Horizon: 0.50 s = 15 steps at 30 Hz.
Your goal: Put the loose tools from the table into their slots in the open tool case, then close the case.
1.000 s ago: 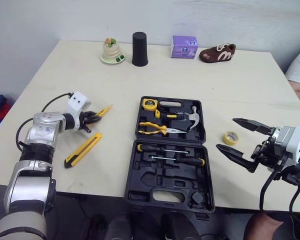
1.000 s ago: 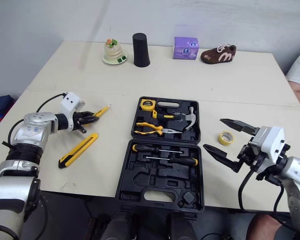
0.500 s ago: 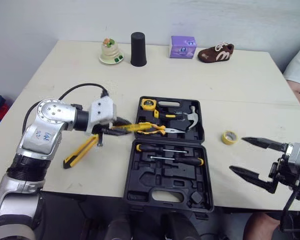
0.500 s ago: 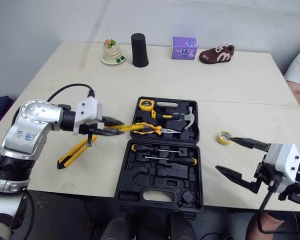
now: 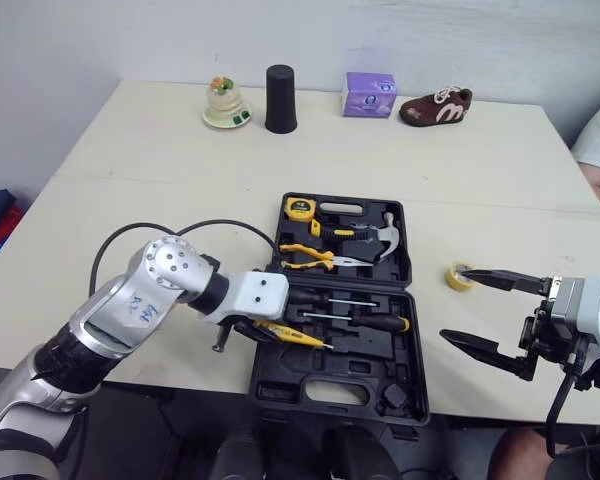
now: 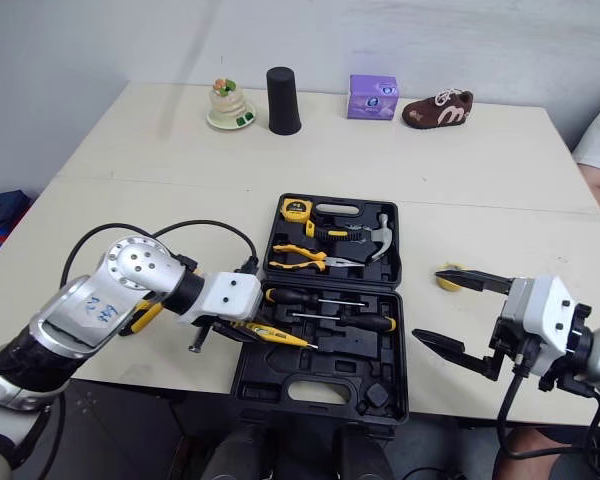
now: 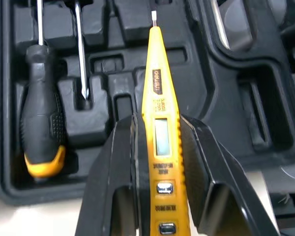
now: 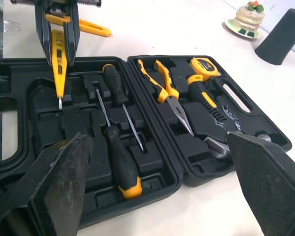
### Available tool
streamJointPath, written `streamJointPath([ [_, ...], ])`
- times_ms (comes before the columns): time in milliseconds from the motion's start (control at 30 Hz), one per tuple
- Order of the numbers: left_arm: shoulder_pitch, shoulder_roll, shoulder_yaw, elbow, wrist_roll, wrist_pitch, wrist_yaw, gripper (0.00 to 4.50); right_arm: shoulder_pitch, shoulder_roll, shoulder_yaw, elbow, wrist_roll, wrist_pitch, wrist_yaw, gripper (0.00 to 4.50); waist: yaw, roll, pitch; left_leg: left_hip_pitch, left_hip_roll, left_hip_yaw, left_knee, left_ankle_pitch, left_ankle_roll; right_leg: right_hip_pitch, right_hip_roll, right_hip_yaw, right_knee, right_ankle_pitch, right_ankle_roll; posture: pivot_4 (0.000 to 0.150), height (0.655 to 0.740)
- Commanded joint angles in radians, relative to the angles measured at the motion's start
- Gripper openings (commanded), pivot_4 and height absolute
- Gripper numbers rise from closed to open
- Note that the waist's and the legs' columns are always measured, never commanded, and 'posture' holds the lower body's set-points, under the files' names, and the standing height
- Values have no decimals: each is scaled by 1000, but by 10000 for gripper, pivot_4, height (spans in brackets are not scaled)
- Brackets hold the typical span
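1. The yellow tester pen (image 7: 156,88) is slim, with a small window and a metal blade tip. The left gripper (image 7: 157,123) pinches it over the lower half of the open tool case (image 5: 310,368).
2. That half holds two screwdrivers (image 8: 120,167). The other holds a tape measure (image 5: 299,208), pliers (image 5: 310,255) and a hammer (image 5: 377,234).
3. The right wrist view shows the pen's tip pointing at an empty recess. The right gripper (image 5: 457,304), jaws spread wide, is near the tape roll (image 5: 456,278).

A pale, cream-coloured table (image 5: 130,170) carries an open black tool case (image 5: 370,365) near its front edge. A roll of yellow tape (image 5: 453,280) lies just to the case's right, and a yellow-and-black utility knife (image 8: 94,29) to its left. Along the far edge stand a cake-shaped ornament (image 5: 225,103), an upturned black cup (image 5: 280,98), a purple box (image 5: 369,94) and a brown shoe (image 5: 435,105).
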Motion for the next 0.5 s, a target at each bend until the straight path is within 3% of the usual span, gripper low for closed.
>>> streamJointPath([
  [33,-50,-46,-18,-9,43,65,64,5299,-23,-7,9,-31,8,21,-21,45000,1,0,0,0,0,0,0,0,0,0,0,0,0,0,0,1500,7341],
  [233,-79,-105,-48,2,60,141,105,5299,-35,7,46,-41,-4,28,-42,45000,-2,0,0,0,1,0,0,0,0,0,1,1,0,0,0,1500,7341],
  [500,-56,-79,-105,-38,64,171,95,5299,-16,22,30,-27,-8,4,-28,45000,1,0,0,0,1,0,0,0,-1,-1,2,2,0,0,0,1500,7341],
])
